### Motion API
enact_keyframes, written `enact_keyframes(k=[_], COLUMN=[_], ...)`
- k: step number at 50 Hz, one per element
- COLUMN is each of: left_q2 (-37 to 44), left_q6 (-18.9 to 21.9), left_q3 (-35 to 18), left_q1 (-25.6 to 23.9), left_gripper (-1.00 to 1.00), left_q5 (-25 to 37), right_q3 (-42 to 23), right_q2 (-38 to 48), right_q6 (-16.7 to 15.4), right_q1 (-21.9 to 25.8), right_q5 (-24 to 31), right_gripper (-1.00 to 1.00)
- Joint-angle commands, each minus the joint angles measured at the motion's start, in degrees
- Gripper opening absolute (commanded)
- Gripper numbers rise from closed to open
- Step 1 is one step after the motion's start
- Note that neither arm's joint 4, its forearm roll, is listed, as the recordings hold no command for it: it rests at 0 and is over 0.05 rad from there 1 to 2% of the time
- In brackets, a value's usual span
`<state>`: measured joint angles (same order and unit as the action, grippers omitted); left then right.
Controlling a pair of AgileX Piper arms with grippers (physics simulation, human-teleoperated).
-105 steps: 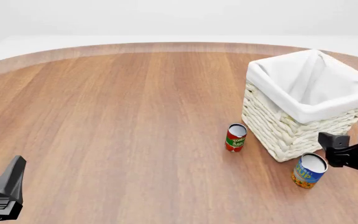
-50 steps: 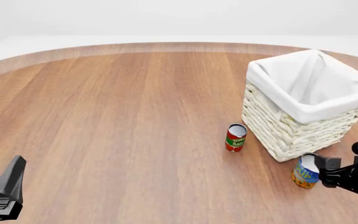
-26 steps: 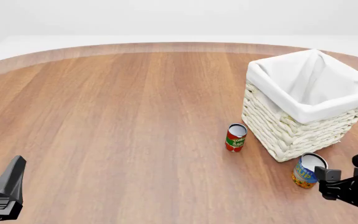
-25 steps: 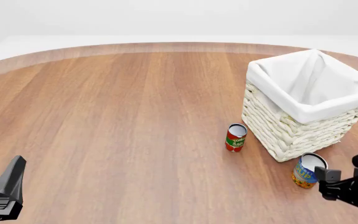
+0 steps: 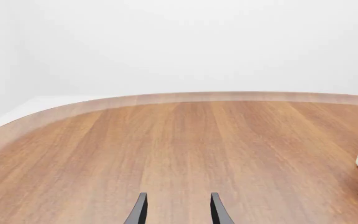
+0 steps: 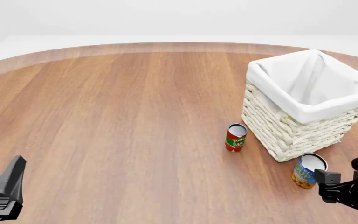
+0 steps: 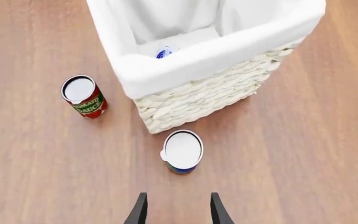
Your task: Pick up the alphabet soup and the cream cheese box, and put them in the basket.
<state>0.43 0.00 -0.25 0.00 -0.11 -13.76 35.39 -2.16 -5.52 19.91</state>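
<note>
A round wooden table [image 6: 123, 116] is seen from above. The basket [image 6: 303, 109], cream wicker with a white cloth lining folded over its rim, stands at the table's right side. Inside it, in the right wrist view, part of a blue and white item is glimpsed on the lining; whether it is the cream cheese box cannot be told. The alphabet soup [image 6: 308, 170] stands upright on the table just beside the basket's near corner. A red and green tomato sauce can [image 6: 236, 137] stands upright to the basket's left. The right tool [image 7: 175, 210] is held just short of the soup can, its fingers apart and empty. The left tool [image 5: 175, 210] is held low at the table's near left, fingers apart, empty.
</note>
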Motion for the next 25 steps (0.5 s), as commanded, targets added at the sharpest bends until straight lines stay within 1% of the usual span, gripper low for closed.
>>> enact_keyframes(k=[1, 4, 5, 6, 8, 10, 12, 14, 16, 18, 20, 21, 22, 24, 25], left_q2=[0.0, 0.0, 0.0, 0.0, 0.0, 0.0, 0.0, 0.0, 0.0, 0.0, 0.0, 0.0, 0.0, 0.0, 0.0], left_q6=[0.0, 0.0, 0.0, 0.0, 0.0, 0.0, 0.0, 0.0, 0.0, 0.0, 0.0, 0.0, 0.0, 0.0, 0.0], left_q3=[0.0, 0.0, 0.0, 0.0, 0.0, 0.0, 0.0, 0.0, 0.0, 0.0, 0.0, 0.0, 0.0, 0.0, 0.0], left_q1=[0.0, 0.0, 0.0, 0.0, 0.0, 0.0, 0.0, 0.0, 0.0, 0.0, 0.0, 0.0, 0.0, 0.0, 0.0], left_gripper=[1.0, 1.0, 1.0, 1.0, 1.0, 1.0, 1.0, 1.0, 1.0, 1.0, 1.0, 1.0, 1.0, 1.0, 1.0], left_q5=[0.0, 0.0, 0.0, 0.0, 0.0, 0.0, 0.0, 0.0, 0.0, 0.0, 0.0, 0.0, 0.0, 0.0, 0.0], right_q3=[0.88, 1.38, 0.74, 2.22, 2.84, 2.1, 2.92, 2.94, 4.47, 4.82, 3.69, 4.58, 4.37, 5.66, 5.16], right_q2=[-0.21, 0.1, -0.99, -0.18, 0.44, -0.52, -0.02, -0.48, 0.44, 1.13, 0.71, 1.38, 1.65, 3.33, 3.08], right_q6=[-0.16, -0.68, -0.4, -0.66, -0.72, -0.62, -0.73, -0.59, -0.97, -1.09, -1.33, -1.42, -1.43, -1.62, -1.64], right_q1=[-0.18, -0.41, -0.1, -0.17, -0.33, -0.18, -0.29, -0.13, -0.17, -0.28, -0.48, -0.5, -0.58, -0.79, -0.68], right_q5=[-0.49, -1.15, 0.7, -1.36, -2.3, -0.54, -1.73, -1.18, -3.55, -4.54, -3.07, -4.58, -4.6, -7.4, -6.56], right_gripper=[1.0, 1.0, 1.0, 1.0, 1.0, 1.0, 1.0, 1.0, 1.0, 1.0, 1.0, 1.0, 1.0, 1.0, 1.0])
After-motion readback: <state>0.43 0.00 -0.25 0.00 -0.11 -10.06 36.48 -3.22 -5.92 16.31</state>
